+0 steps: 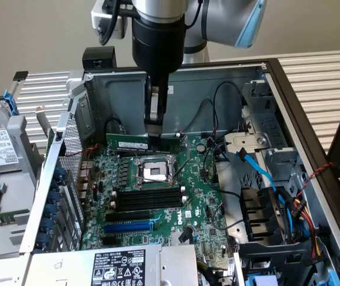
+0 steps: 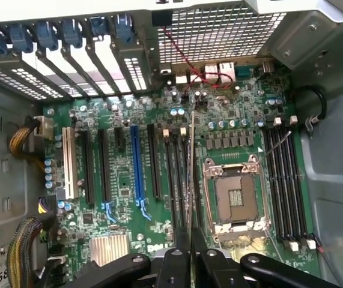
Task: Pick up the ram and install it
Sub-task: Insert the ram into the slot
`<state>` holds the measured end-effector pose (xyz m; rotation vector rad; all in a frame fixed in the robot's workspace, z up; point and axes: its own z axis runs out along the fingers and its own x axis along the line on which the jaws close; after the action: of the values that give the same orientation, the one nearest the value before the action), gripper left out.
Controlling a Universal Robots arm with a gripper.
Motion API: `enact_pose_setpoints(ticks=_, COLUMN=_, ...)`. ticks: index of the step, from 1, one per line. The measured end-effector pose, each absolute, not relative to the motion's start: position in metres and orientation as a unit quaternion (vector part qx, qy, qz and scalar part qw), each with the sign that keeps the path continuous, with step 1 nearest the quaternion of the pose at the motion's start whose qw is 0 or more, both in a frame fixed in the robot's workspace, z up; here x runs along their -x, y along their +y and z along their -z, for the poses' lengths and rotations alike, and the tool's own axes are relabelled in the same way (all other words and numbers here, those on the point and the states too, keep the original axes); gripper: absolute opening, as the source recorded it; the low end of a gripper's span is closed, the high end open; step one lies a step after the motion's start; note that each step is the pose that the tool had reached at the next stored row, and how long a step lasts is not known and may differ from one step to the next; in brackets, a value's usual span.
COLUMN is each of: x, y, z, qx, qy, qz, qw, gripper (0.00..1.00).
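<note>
The ram [image 1: 128,143] is a thin dark-green stick held level inside the open computer case, with my gripper [image 1: 153,132] shut on its top edge near the middle. In the exterior view it hangs above the motherboard, over the far side of the CPU socket [image 1: 156,171]. The wrist view has the ram [image 2: 191,168] edge-on as a thin line running out from my gripper [image 2: 190,255]. It lies parallel to the long black memory slots [image 2: 174,180], between them and the CPU socket [image 2: 237,198]. The stick looks raised off the board.
More black memory slots [image 2: 285,180] lie on the socket's other side. A blue expansion slot [image 1: 128,226] sits nearer the case front. Cables and a blue data lead [image 1: 256,170] crowd the exterior view's right by the drive cage [image 1: 271,155]. The case wall [image 1: 187,95] stands close behind the arm.
</note>
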<state>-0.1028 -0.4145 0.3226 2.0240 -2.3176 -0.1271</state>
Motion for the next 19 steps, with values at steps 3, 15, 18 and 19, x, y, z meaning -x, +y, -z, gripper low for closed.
enact_pose_setpoints(ticks=3, x=0.102, y=-0.414, z=-0.318, qx=-0.672, qy=-0.739, qz=0.039, qw=0.033, gripper=0.14)
enact_pose_setpoints(ticks=15, x=0.097, y=-0.414, z=-0.298, qx=-0.706, qy=-0.706, qz=0.037, qw=0.035, gripper=0.14)
enact_pose_setpoints(ticks=18, x=0.097, y=-0.414, z=-0.292, qx=-0.706, qy=-0.707, qz=0.037, qw=0.035, gripper=0.14)
enact_pose_setpoints(ticks=19, x=0.097, y=-0.414, z=-0.291, qx=-0.705, qy=-0.708, qz=0.037, qw=0.035, gripper=0.14)
